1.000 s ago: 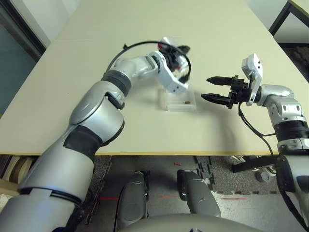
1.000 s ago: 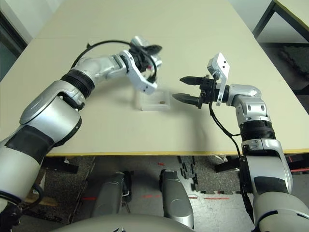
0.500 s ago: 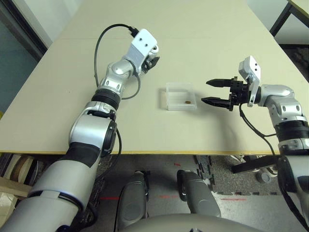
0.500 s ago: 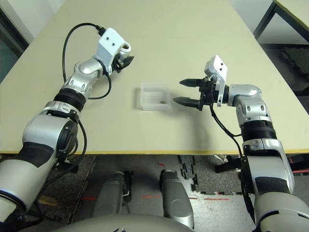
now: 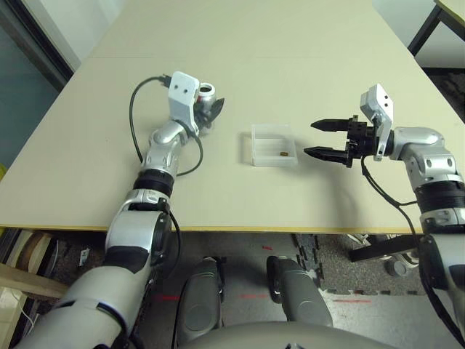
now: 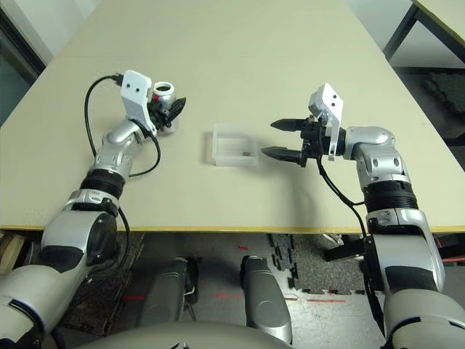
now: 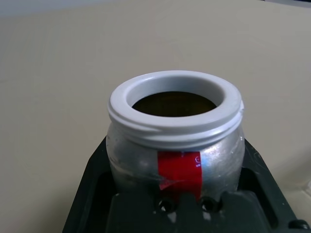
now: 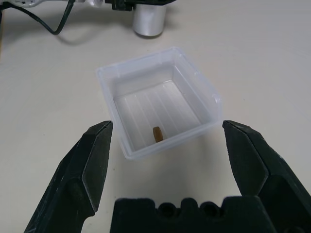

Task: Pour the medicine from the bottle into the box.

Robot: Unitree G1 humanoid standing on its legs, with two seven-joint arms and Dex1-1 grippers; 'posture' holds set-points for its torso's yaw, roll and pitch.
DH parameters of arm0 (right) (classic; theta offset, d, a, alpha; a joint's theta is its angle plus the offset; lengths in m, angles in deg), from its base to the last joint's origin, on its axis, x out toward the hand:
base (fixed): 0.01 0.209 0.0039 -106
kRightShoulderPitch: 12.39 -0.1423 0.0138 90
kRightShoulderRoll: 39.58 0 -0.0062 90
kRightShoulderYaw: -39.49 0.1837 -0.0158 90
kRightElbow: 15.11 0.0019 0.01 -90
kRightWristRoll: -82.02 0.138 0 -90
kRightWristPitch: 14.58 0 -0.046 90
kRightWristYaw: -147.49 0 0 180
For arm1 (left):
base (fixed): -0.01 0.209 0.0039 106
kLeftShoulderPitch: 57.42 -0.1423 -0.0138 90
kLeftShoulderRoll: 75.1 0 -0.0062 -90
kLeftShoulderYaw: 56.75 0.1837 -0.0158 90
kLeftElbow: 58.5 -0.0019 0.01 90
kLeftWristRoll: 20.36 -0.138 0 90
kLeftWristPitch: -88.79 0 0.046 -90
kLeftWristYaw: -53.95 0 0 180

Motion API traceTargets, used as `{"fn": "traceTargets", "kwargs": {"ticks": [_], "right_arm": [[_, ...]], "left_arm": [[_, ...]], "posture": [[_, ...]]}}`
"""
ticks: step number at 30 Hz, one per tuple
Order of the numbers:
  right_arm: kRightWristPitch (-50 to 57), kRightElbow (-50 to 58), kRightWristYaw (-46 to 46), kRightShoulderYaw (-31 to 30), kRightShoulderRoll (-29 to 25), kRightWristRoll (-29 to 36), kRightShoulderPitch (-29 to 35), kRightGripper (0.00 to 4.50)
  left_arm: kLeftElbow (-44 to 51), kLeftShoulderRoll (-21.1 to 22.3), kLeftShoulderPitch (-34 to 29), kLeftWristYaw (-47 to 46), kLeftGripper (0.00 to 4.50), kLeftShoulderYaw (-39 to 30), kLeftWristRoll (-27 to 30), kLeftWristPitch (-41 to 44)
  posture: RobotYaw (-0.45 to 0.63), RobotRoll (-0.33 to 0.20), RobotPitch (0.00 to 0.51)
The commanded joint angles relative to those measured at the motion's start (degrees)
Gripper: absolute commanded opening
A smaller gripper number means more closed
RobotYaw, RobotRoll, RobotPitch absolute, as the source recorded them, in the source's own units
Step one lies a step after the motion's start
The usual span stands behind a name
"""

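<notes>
Pale beige table (image 5: 305, 43) (yellow front edge), dark speckled floor (image 5: 240, 283), second table's black legs (image 5: 425, 29).

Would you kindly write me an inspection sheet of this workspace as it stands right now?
Surface: beige table, bare around the work.
Job's things: bottle upright, cap off, mouth open; clear box on the table, medicine lying inside it.
Clutter: nothing seen.
Grippers: left gripper shut on the bottle; right gripper open, beside the box, holding nothing.
Cables: black cable looping from the left wrist; another hanging under the right arm.
Surroundings: dark floor mats below; a second table's leg at far right.
</notes>
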Motion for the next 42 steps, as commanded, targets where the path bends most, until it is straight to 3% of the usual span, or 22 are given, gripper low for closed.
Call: {"fn": "traceTargets", "kwargs": {"ticks": [1, 13, 27, 32, 42], "right_arm": [[0.2, 0.5, -0.1, -0.2, -0.9, -0.2, 0.3, 4.5], [0.6, 1.1, 0.2, -0.2, -1.0, -0.2, 0.2, 4.5], [0.7, 0.8, 0.2, -0.3, -0.9, -0.3, -0.1, 4.5], [0.5, 0.5, 0.3, -0.4, -0.6, -0.4, -0.4, 4.5], [-0.2, -0.6, 0.2, -0.5, -0.1, -0.8, -1.0, 4.5]], "left_arm": [[-1.4, -0.6, -0.5, 0.9, 2.63, -0.9, 1.7, -3.9], [-6.2, -1.3, -0.5, -0.2, 2.63, -0.3, 0.7, -8.6], [-9.4, -0.2, -1.4, -3.0, 2.63, 0.2, -0.4, -6.5], [-8.6, -0.1, -1.9, -2.9, 4.44, 0.2, 0.0, -6.3], [-2.2, 0.0, -5.7, -0.8, 4.48, 0.3, 1.4, -6.3]], "posture": [[-0.07, 0.0, 0.169], [-0.08, 0.0, 0.169], [-0.08, 0.0, 0.169], [-0.07, 0.0, 0.167], [-0.06, 0.0, 0.164]]}}
